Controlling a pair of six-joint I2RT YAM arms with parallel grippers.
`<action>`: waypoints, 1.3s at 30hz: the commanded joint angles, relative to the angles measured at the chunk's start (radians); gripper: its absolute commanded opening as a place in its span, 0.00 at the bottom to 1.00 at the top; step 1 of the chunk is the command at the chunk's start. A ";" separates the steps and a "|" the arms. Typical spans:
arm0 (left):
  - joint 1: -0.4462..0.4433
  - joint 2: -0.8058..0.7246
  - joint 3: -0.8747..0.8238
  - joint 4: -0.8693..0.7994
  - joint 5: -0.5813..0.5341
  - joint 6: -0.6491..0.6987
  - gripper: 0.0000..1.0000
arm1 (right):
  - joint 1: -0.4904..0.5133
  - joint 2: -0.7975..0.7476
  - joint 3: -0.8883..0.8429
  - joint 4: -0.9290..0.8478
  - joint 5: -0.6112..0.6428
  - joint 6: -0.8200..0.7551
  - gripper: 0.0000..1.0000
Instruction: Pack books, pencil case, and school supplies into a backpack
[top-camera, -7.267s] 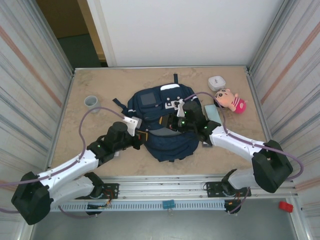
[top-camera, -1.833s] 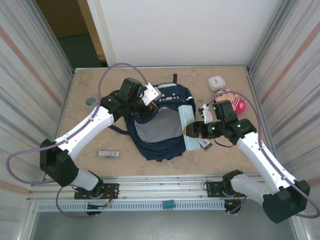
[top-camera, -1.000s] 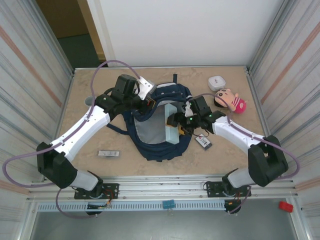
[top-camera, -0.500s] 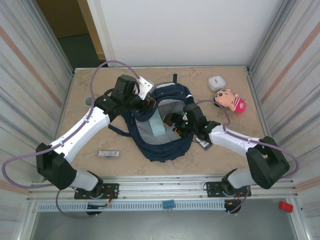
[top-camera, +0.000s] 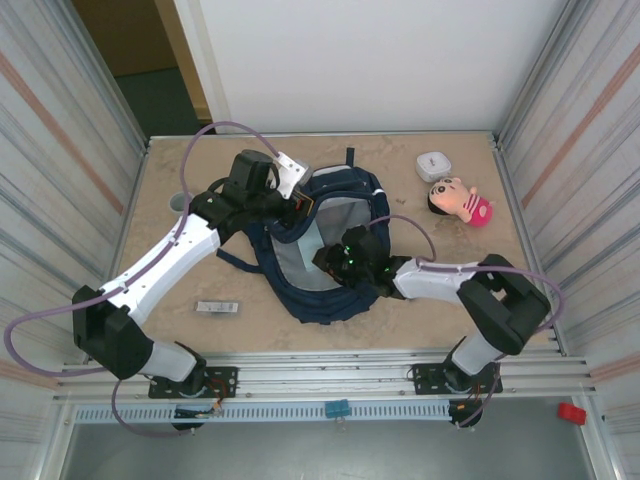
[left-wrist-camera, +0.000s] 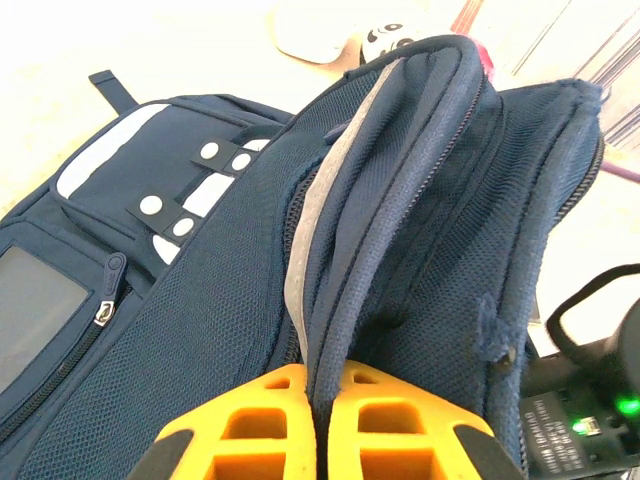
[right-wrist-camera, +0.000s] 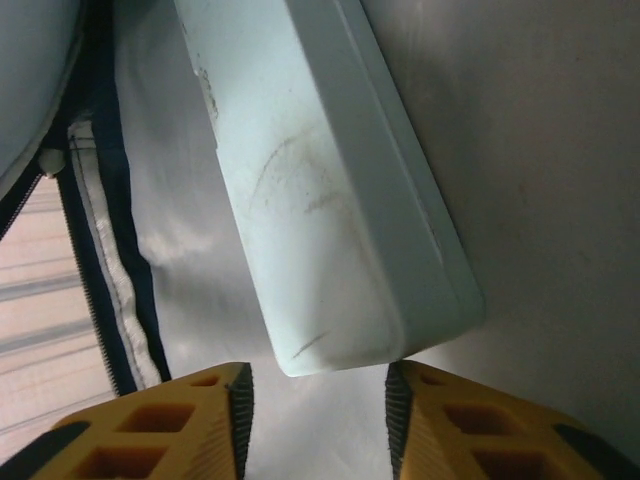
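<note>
The navy backpack (top-camera: 345, 185) lies mid-table with its main pocket gaping. My left gripper (top-camera: 298, 207) is shut on the backpack's upper rim (left-wrist-camera: 400, 150) and holds it raised; the fabric edge is pinched between the orange fingers of that gripper (left-wrist-camera: 322, 375). My right gripper (top-camera: 328, 262) reaches into the pocket. Inside, the pale teal pencil case (right-wrist-camera: 330, 190) rests on the grey lining (right-wrist-camera: 540, 150), its near end just at the tips of the open right gripper (right-wrist-camera: 318, 385), not clamped. A silver-grey bar (top-camera: 217, 308) lies on the table left of the bag. Books are out of view.
A pink-clothed doll (top-camera: 460, 203) and a small white rounded case (top-camera: 433, 164) sit at the back right. A grey cup (top-camera: 180, 200) stands at the left, partly behind the left arm. Metal walls close in both sides.
My right gripper has moved down into the backpack with the pencil case, which now lies inside, free of the jaws. The left arm has lifted the rim.
</note>
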 joint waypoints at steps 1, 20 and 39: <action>-0.016 -0.055 0.007 0.140 0.063 -0.031 0.00 | 0.010 0.066 0.059 0.132 0.073 0.042 0.36; 0.019 -0.107 -0.097 0.145 -0.115 -0.043 0.00 | 0.033 0.044 0.123 0.002 0.102 -0.191 0.60; 0.070 -0.123 -0.147 0.157 -0.110 -0.085 0.00 | -0.342 -0.381 0.192 -1.096 0.224 -0.879 0.88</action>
